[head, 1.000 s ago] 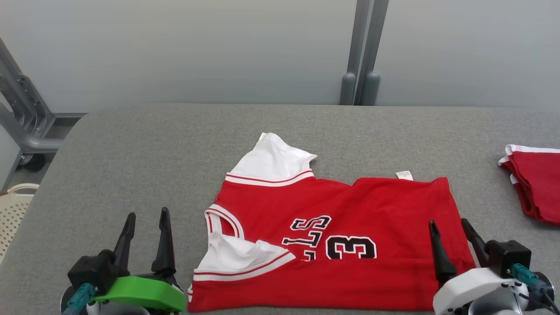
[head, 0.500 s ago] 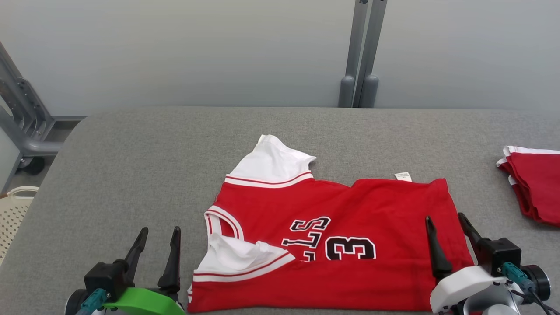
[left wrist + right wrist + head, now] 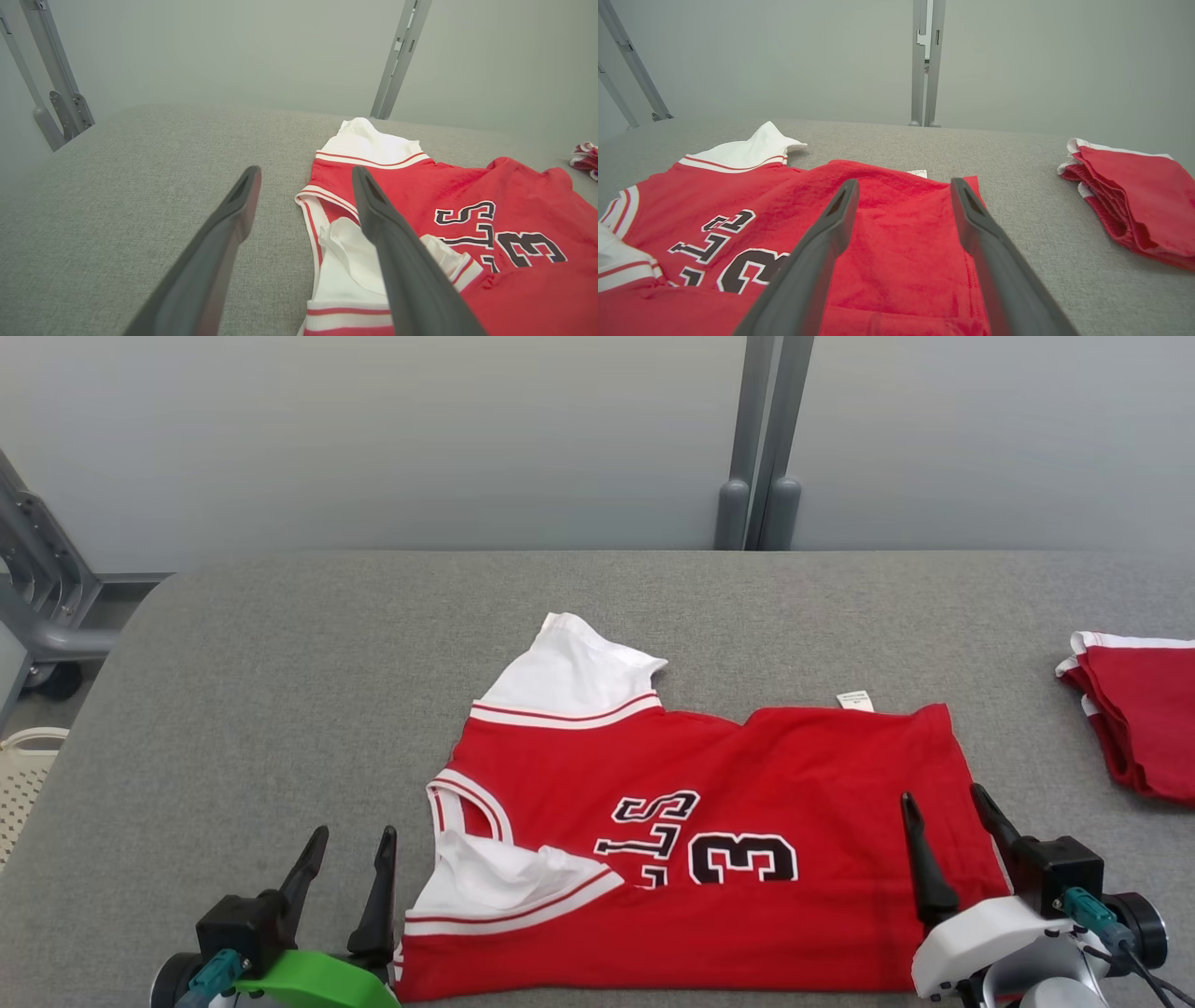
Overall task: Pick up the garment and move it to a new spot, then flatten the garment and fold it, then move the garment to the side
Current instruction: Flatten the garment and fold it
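The garment (image 3: 728,775) is a red jersey with white sleeves and black lettering, spread sideways on the grey table, near side folded over. It also lies in the left wrist view (image 3: 490,224) and the right wrist view (image 3: 887,224). My left gripper (image 3: 353,854) is open, empty, just left of the jersey's near sleeve. Its right finger (image 3: 397,261) crosses in front of the white sleeve. My right gripper (image 3: 943,812) is open over the jersey's hem end, holding nothing.
A second red folded garment (image 3: 1134,709) lies at the table's right edge, also in the right wrist view (image 3: 1129,200). A white perforated basket (image 3: 23,784) stands off the table's left. Grey posts (image 3: 761,439) rise behind the table (image 3: 280,691).
My left gripper has shifted right, closer to the jersey's sleeve. The right gripper has edged slightly left and forward. The camera has shifted a little; the jersey has not moved.
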You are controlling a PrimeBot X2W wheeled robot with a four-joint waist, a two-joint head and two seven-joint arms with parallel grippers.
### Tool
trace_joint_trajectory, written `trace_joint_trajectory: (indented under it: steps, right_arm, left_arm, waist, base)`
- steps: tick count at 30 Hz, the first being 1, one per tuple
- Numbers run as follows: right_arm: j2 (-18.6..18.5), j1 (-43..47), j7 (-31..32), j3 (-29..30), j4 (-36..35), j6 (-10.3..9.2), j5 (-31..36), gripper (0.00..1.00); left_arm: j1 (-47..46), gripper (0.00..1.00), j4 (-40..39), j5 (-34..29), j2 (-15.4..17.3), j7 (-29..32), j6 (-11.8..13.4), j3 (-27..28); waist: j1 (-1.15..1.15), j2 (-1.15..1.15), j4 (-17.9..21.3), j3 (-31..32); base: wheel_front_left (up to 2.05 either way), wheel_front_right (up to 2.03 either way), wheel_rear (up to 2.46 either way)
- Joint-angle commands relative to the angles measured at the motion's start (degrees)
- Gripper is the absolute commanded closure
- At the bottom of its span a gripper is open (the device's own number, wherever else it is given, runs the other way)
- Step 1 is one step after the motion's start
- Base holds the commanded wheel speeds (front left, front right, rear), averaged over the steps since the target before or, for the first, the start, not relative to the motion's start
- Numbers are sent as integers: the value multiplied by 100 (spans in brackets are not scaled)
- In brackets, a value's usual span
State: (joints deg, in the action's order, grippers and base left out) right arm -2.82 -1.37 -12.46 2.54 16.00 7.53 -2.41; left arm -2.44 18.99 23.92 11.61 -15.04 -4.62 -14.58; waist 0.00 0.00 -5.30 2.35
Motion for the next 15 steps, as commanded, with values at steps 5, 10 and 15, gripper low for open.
trace_joint_trajectory:
  steps: [5, 10, 15]
  right_arm:
    - [-16, -67, 92, 2, -17, -9, 56, 0]
    - [-15, -169, 406, 1, -16, -9, 92, 0]
    - [-70, -524, 1307, 99, -101, -9, 241, 0]
  left_arm:
    - [-114, 0, 136, -88, -25, -16, -43, -14]
    - [-247, 0, 324, -2, 1, 47, -77, -46]
    - [-698, 0, 475, 38, -48, 437, -121, -191]
  waist:
    - [0, 0, -11, -25]
    - [0, 0, 12, -83]
    - [0, 0, 100, -318]
  base:
    - [0, 0, 0]
    - [0, 0, 0]
    - [0, 0, 0]
